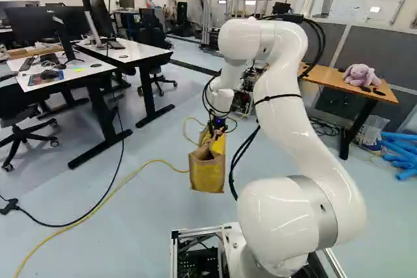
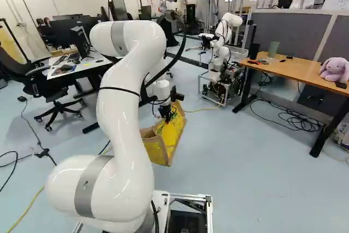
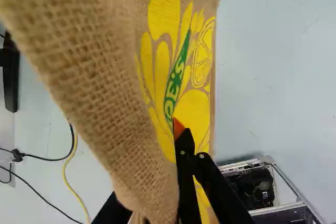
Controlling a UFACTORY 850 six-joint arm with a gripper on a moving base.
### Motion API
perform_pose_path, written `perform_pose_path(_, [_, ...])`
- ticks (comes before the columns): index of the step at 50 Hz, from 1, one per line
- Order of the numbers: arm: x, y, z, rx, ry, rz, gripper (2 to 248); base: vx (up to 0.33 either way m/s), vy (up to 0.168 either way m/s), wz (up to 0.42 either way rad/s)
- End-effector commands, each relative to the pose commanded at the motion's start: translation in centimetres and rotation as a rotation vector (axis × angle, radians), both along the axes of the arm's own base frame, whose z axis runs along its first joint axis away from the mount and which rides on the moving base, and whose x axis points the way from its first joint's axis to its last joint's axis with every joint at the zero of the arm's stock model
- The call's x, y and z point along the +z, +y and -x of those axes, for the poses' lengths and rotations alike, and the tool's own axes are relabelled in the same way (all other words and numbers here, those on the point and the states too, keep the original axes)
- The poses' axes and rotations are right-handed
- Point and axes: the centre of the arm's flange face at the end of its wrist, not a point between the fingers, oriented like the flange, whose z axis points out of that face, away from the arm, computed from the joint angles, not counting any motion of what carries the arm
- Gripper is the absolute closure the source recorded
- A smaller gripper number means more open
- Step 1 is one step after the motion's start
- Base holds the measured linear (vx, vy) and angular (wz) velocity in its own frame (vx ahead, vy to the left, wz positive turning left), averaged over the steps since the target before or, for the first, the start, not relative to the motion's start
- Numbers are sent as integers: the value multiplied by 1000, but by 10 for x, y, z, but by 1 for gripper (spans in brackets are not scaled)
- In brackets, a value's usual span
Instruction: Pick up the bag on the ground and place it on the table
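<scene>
Your pincer (image 1: 217, 132) is closed on the bag (image 1: 210, 172), nipping the burlap near its top, and the bag hangs from it. Starting at the left of the left base view, you have monitors (image 1: 39, 27) over a white worktop (image 1: 144, 54). Next, a yellow cable (image 1: 121, 187) runs along the floor (image 1: 146, 216). The bag comes in the middle, yellow print on its side, left of your white arm (image 1: 280, 99). Past the arm, at the right, a wooden worktop (image 1: 384, 94) carries a plush toy (image 1: 359, 75), with blue tubes (image 1: 401, 145) beyond it.
</scene>
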Motion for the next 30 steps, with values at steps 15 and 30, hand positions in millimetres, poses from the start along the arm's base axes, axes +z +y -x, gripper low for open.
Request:
perform_pose_path(15, [22,0,4,26,-8,1,229,0,0,0])
perform_pose_path(30, [44,1,8,49,4,-7,229,0,0,0])
